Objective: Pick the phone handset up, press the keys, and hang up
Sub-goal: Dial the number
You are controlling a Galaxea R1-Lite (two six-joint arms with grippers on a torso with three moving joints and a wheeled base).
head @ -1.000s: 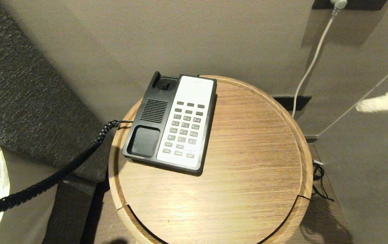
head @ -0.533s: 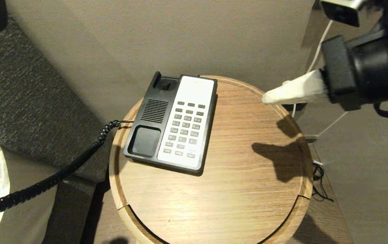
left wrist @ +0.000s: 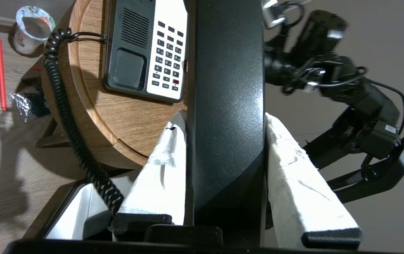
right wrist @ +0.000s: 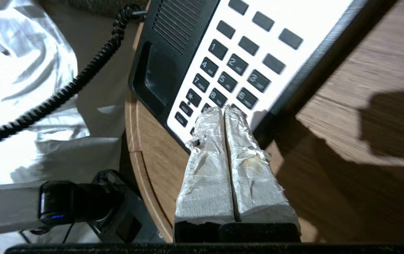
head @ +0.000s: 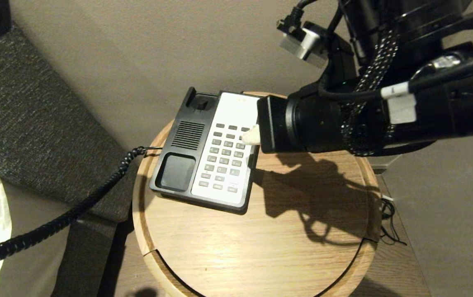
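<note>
Swinging in from the right edge of the head view within the last second, the right gripper (right wrist: 225, 109) now hovers over the keypad (head: 225, 154) with its padded fingers pressed together, empty. The left gripper (left wrist: 225, 123) is off to the left, clamped on the handset (left wrist: 226, 88), whose cord (head: 75, 210) trails off the table (head: 302, 231). Pickup looks done; key pressing seems next.

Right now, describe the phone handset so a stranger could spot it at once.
Start at the round wooden table holding the black-and-white keypad phone base. Follow its black coiled cord off the table. It leads to the long glossy black plastic handset, clamped between the left gripper's white-wrapped fingers, off its cradle.
</note>
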